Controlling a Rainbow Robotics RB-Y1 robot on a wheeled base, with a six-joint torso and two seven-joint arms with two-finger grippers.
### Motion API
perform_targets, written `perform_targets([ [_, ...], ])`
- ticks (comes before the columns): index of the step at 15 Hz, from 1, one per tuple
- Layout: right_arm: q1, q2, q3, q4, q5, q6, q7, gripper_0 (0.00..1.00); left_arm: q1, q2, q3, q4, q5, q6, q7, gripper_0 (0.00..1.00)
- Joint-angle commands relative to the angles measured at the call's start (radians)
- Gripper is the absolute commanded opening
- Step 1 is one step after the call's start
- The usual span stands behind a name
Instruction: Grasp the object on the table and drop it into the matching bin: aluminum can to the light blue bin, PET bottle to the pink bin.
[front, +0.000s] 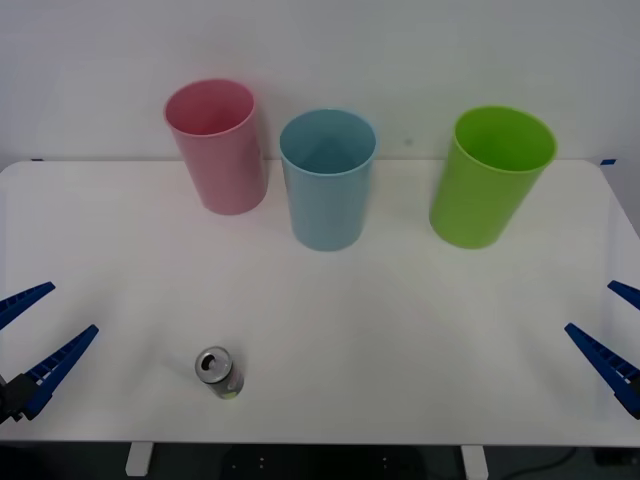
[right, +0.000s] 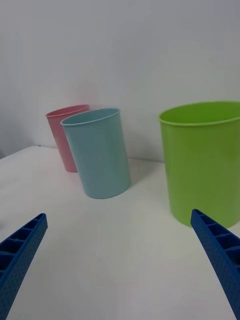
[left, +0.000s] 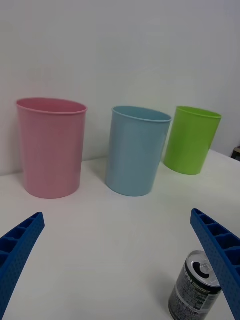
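Aluminum can (front: 218, 371) upright near the tabletop's front edge, toward the front-left corner, silver top with its pull-tab hole up, dark side with a yellow-green patch. Well apart from the three bins standing along the back edge: pink bin (front: 217, 146) toward the back-left, light blue bin (front: 327, 178) about the middle, lime green bin (front: 491, 175) toward the back-right.

Left gripper (front: 32, 337) at the left edge, blue ribbed fingers spread wide, holding nothing, the can just beside one finger in the left wrist view. Right gripper (front: 612, 330) at the right edge, fingers likewise spread and empty, well apart from the can.

Likely trouble, judged from the layout: small, light and tall for its footing, so easily tipped and sent rolling off the front edge if a finger clips its side on the way in. Smooth round wall, so prone to slipping out of an off-centre or high pinch. Pink and light blue bins close together, so a release short of the blue rim could land in the wrong bin or bounce off a rim. Lightweight bins, possibly knocked over by a low-carried arm.

White table (front: 400, 340), wide, smooth, rounded corners, faintly glossy, little grip against sliding. Plain pale wall behind, dark floor below the front edge
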Motion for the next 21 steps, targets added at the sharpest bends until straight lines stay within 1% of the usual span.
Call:
perform_targets([
  [1, 0.0, 0.0, 0.0, 0.0, 0.0, 0.0, 0.0, 1.0, 0.0, 0.0, 0.0, 0.0, 0.0, 0.0, 0.0, 1.0],
  [2, 0.0, 0.0, 0.0, 0.0, 0.0, 0.0, 0.0, 1.0, 0.005, -0.01, 0.001, 0.021, -0.005, 0.005, 0.0, 1.0],
  [4, 0.0, 0.0, 0.0, 0.0, 0.0, 0.0, 0.0, 1.0, 0.005, -0.004, -0.005, 0.02, -0.002, 0.005, -0.005, 1.0],
  [7, 0.0, 0.0, 0.0, 0.0, 0.0, 0.0, 0.0, 1.0, 0.018, 0.022, -0.007, 0.021, 0.001, 0.005, -0.006, 1.0],
  [10, 0.0, 0.0, 0.0, 0.0, 0.0, 0.0, 0.0, 1.0, 0.056, 0.065, -0.019, 0.02, 0.012, 0.005, -0.014, 1.0],
  [13, 0.0, 0.0, 0.0, 0.0, 0.0, 0.0, 0.0, 1.0, 0.09, 0.089, -0.031, 0.02, 0.013, 0.005, -0.029, 1.0],
  [21, 0.0, 0.0, 0.0, 0.0, 0.0, 0.0, 0.0, 1.0, 0.149, 0.122, -0.093, 0.02, 0.004, -0.038, -0.081, 1.0],
])
